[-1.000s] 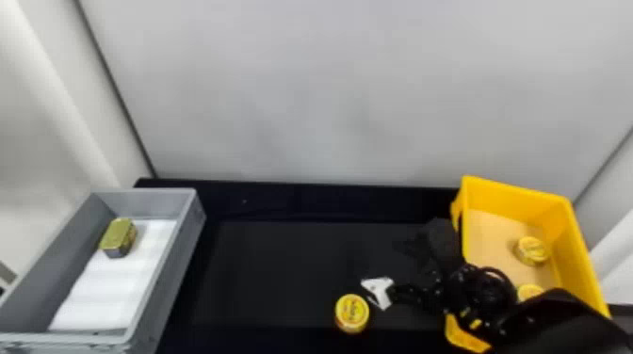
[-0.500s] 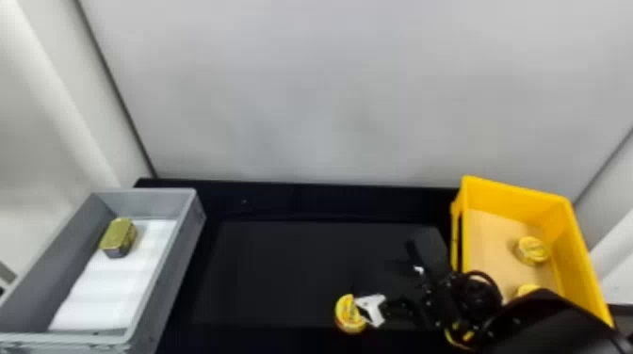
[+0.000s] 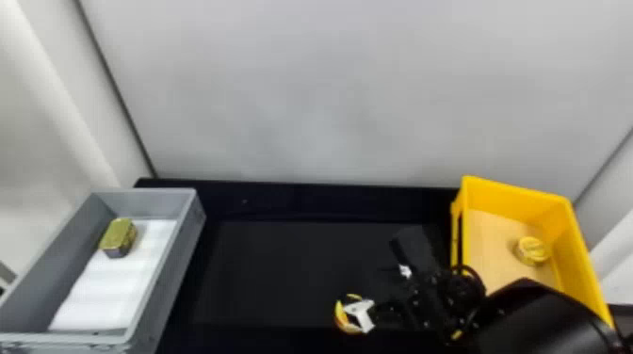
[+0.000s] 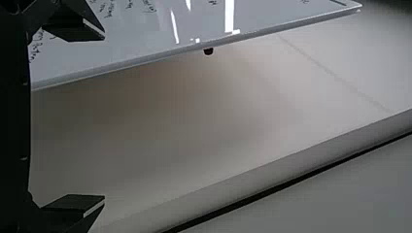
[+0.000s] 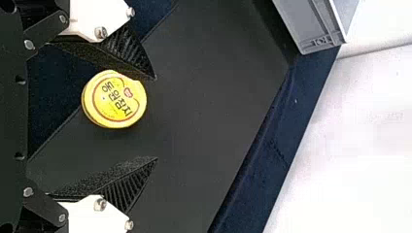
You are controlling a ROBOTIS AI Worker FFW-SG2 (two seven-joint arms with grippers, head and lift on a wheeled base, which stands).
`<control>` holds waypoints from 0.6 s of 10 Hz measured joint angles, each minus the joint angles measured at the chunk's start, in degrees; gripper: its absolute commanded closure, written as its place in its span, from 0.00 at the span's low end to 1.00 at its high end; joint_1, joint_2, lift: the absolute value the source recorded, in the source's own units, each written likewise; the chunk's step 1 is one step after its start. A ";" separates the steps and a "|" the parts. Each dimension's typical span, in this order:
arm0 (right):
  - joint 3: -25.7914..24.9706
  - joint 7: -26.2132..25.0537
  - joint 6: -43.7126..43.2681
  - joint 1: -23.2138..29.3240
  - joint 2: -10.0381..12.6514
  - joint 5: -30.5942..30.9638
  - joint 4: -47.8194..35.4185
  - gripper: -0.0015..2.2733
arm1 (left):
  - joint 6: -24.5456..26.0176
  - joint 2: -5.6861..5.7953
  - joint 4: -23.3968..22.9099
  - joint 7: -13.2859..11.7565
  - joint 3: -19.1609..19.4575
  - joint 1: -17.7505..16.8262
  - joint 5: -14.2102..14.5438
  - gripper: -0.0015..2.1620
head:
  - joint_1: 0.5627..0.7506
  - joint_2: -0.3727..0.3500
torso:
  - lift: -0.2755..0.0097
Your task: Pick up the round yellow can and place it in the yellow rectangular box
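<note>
In the head view, my right gripper point(image 3: 373, 288) reaches over the table from the right, one white-backed finger partly covering the round yellow can point(image 3: 340, 316). The right wrist view has the gripper point(image 5: 156, 118) open, the can point(image 5: 114, 101) lying between its two fingers, close against the upper one in that view and well apart from the lower one. The yellow box point(image 3: 518, 189) stands at the right with a round yellow can point(image 3: 533, 251) inside; the right arm covers its near part. My left gripper point(image 4: 104, 118) is open and holds nothing, facing a pale wall and a whiteboard.
At the left of the black table point(image 3: 282, 268) stands a grey box point(image 3: 181, 263) with a white liner point(image 3: 110, 287) and a gold rectangular tin point(image 3: 117, 237). A pale wall point(image 3: 329, 94) rises behind the table.
The right gripper has moved left and toward the near edge, so one finger now overlaps the can on the table. Its arm now hides a second can inside the yellow box.
</note>
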 measured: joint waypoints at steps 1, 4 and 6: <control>0.64 1.66 0.87 -0.17 -0.11 1.29 -0.04 0.12 | 0.00 0.00 0.16 -0.08 0.06 -0.09 0.00 0.05 | 0.70 0.53 | 0.76; 3.14 11.76 1.16 -0.60 -0.09 13.46 0.32 0.12 | -0.11 0.00 0.61 -0.45 0.13 -0.87 -0.13 0.05 | 0.70 0.53 | 0.76; 3.69 16.03 0.66 -0.66 -0.17 19.37 0.67 0.12 | -0.17 0.00 0.77 -0.84 0.22 -1.22 -0.32 0.05 | 0.70 0.53 | 0.76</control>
